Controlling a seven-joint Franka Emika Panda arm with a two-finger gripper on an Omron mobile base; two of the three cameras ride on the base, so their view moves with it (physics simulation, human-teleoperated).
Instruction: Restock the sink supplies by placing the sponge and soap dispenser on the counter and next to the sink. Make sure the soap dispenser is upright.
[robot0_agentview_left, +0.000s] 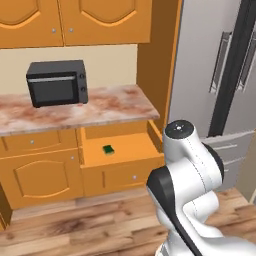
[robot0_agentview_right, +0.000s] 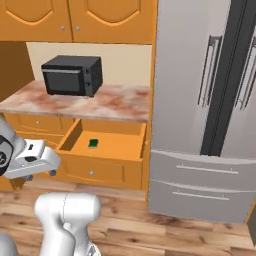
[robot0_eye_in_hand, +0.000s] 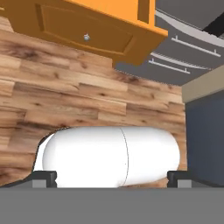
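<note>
Left base view: the sponge (robot0_agentview_left: 108, 149) lies flat on the floor of the open drawer (robot0_agentview_left: 120, 150), below the counter (robot0_agentview_left: 75, 107) and right of the microwave (robot0_agentview_left: 57, 82). Right base view: the sponge (robot0_agentview_right: 93, 144) sits near the drawer's middle, well apart from the gripper (robot0_agentview_right: 40, 174), which hangs low, left of the drawer front; whether its jaws are parted cannot be told. Hand view: the fingertips (robot0_eye_in_hand: 43, 178) stand wide apart, holding nothing. The sponge is probably light and soft; pinching across its short sides from above should suit.
</note>
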